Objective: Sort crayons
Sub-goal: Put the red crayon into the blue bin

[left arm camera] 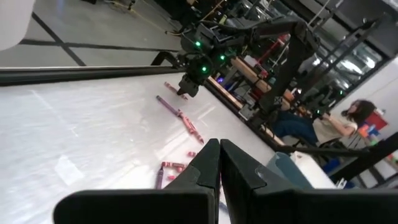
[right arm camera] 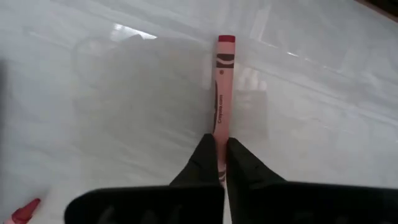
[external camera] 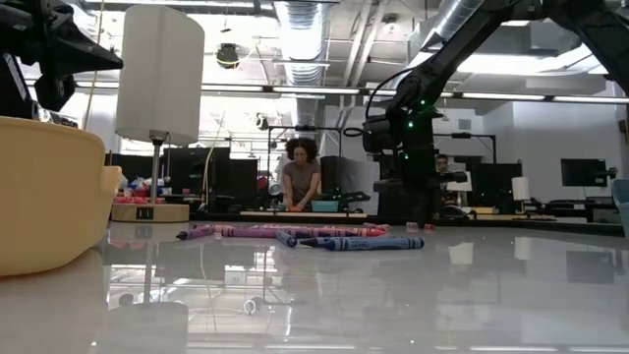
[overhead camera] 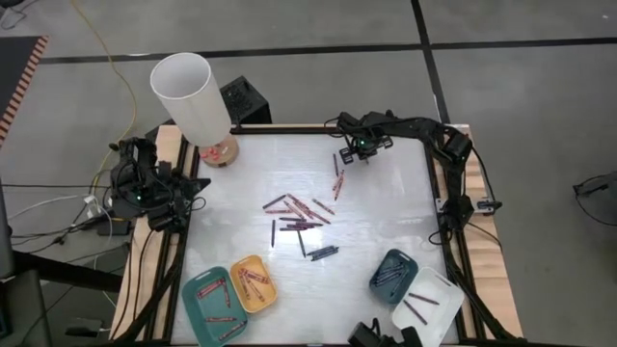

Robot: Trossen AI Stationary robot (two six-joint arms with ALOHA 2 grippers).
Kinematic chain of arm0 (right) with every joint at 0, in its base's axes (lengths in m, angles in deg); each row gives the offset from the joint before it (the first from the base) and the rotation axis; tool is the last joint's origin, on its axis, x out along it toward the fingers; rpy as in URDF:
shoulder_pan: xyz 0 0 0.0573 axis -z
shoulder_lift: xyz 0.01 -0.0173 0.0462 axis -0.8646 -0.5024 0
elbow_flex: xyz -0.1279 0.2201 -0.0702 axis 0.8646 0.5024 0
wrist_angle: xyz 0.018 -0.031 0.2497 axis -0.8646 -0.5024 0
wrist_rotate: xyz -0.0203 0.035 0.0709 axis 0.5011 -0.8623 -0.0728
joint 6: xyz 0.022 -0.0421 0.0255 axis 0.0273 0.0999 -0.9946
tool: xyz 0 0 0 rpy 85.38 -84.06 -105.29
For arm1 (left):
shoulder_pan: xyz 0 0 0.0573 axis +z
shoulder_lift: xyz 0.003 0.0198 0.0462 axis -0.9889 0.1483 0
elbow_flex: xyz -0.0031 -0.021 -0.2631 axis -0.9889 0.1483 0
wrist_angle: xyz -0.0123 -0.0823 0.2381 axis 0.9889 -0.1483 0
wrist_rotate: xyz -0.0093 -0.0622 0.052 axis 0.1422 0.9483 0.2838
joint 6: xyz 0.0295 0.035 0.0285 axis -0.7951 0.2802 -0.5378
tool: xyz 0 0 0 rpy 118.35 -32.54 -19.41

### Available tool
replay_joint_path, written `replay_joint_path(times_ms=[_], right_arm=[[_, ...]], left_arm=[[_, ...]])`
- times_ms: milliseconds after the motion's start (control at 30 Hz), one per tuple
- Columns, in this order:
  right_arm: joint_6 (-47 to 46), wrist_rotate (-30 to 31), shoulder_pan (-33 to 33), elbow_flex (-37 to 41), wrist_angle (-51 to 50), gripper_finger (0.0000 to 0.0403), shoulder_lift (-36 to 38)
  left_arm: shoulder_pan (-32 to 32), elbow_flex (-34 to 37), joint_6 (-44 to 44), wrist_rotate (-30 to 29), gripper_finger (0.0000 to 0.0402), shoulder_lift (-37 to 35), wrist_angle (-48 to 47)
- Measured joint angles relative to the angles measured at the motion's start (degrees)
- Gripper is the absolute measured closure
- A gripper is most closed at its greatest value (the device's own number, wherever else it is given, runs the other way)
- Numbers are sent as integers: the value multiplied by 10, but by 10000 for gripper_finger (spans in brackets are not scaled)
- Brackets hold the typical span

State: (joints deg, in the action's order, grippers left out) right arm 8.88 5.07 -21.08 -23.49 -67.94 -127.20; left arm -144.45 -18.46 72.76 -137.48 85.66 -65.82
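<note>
A pink-red crayon point(right arm camera: 222, 93) lies on the white table at its far side, and my right gripper point(right arm camera: 219, 163) is shut on one end of it; in the high view this gripper point(overhead camera: 362, 154) stands near the far edge. A few more crayons point(overhead camera: 337, 180) lie just in front of it. Several crayons, red, purple and blue point(overhead camera: 299, 217), lie scattered at the table's middle and show in the low view point(external camera: 324, 237). My left gripper point(left arm camera: 219, 167) is shut and holds nothing; it waits at the table's left edge point(overhead camera: 189, 185). My right gripper pinches the crayon's near end point(right arm camera: 219, 140) between its two fingertips, one on each long side. The fingers come from above, pointing down. The crayon lies flat on the table, its red tip point(right arm camera: 226, 39) pointing away from the fingers.
Near the front edge stand a teal tray point(overhead camera: 198, 308) and a yellow tray point(overhead camera: 265, 289) on the left, a dark-blue tray point(overhead camera: 378, 281) and a white tray point(overhead camera: 442, 313) on the right, each holding crayons. A white-shaded lamp point(overhead camera: 193, 96) stands at the far left corner.
</note>
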Motion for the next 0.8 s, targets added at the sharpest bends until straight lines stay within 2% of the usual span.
replay_joint_path(times_ms=[267,433,600,800], right_arm=[[25,-4,-12,-37,-28,400,33],[52,-2,-45,-65,-36,401,47],[82,-2,-119,-96,-5,402,51],[88,-2,-237,-107,124,402,50]], left_arm=[[0,0,-34,3,401,0,-1],[0,0,-39,3,401,0,-3],[0,0,-39,4,401,0,-14],[0,0,-36,4,401,0,-26]])
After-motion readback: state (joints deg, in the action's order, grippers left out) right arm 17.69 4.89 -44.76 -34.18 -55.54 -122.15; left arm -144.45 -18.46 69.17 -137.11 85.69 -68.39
